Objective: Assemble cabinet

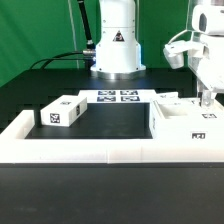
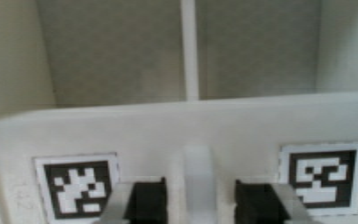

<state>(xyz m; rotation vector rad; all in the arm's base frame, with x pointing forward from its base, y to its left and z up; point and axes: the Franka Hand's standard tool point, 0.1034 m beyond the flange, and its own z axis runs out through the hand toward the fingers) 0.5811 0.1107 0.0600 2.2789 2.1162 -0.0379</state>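
tool low over cabinet at the exterior view's right of the bench, fingers apart astride its upper wall. risk on closing off-centre: lost grip, then tilting or skidding of the cabinet.

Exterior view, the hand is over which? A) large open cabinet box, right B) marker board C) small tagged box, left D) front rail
A: the hand hangs just above the open cabinet box at the exterior view's right, away from the other three.
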